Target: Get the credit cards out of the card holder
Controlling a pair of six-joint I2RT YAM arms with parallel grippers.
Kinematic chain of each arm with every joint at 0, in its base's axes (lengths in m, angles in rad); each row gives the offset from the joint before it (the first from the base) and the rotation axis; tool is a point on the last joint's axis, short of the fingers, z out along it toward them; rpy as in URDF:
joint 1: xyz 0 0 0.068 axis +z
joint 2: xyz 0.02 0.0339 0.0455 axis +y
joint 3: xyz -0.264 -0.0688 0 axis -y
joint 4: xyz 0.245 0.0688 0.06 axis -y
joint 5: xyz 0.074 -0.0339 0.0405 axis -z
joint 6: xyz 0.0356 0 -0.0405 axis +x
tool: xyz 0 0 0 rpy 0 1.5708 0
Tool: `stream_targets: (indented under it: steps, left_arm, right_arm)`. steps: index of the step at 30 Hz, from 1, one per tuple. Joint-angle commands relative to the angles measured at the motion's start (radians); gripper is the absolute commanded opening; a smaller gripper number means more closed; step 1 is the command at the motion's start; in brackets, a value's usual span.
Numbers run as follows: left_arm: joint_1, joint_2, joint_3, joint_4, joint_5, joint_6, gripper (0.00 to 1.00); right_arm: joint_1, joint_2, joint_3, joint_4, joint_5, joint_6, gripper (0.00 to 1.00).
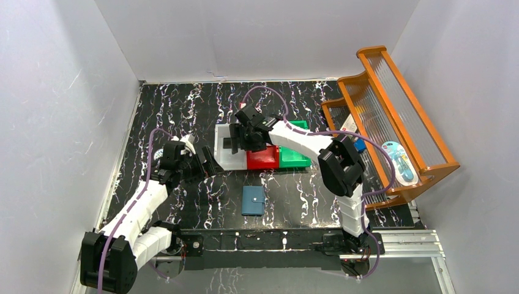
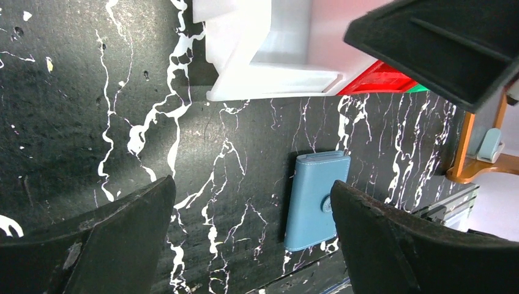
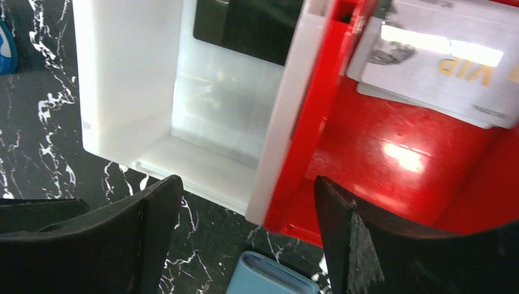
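The card holder, a small blue wallet, lies closed on the black marbled table near the front, with its snap tab fastened. A black credit card lies in the white bin. A pale grey credit card with gold lettering lies in the red bin. My right gripper hovers open over the seam of those two bins, holding nothing. My left gripper is open and empty over bare table, left of the card holder.
A green bin adjoins the red one. An orange wooden rack with small items stands at the right. A round blue object sits by the left arm. A metal rail runs along the near edge.
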Motion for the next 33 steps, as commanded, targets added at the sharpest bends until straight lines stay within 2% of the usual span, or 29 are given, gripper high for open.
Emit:
stream_targets:
  steps: [1,4,8,12,16,24,33]
  left_arm:
    - [0.004,-0.032,-0.008,-0.003,-0.006,-0.033,0.98]
    - [0.004,-0.039,-0.01,-0.006,-0.01,-0.045,0.98]
    - [0.006,-0.063,-0.019,-0.012,-0.048,-0.08,0.98]
    - [0.009,-0.099,-0.027,-0.031,-0.082,-0.112,0.98]
    - [0.008,-0.136,-0.033,-0.068,-0.111,-0.11,0.98]
    - [0.009,-0.17,-0.018,-0.13,-0.166,-0.086,0.98]
    - [0.01,-0.19,-0.053,-0.121,-0.102,-0.139,0.96]
  right_arm:
    - [0.008,-0.147,0.007,-0.072,0.145,-0.037,0.87]
    - [0.021,-0.228,-0.072,-0.111,0.228,0.004,0.86]
    - [0.086,-0.329,-0.194,-0.2,0.328,0.169,0.85]
    - [0.2,-0.365,-0.285,-0.23,0.356,0.308,0.84]
    - [0.287,-0.344,-0.359,-0.206,0.305,0.403,0.78]
    - [0.351,-0.216,-0.276,-0.305,0.322,0.407,0.71]
    - [0.359,-0.185,-0.285,-0.332,0.303,0.441,0.62]
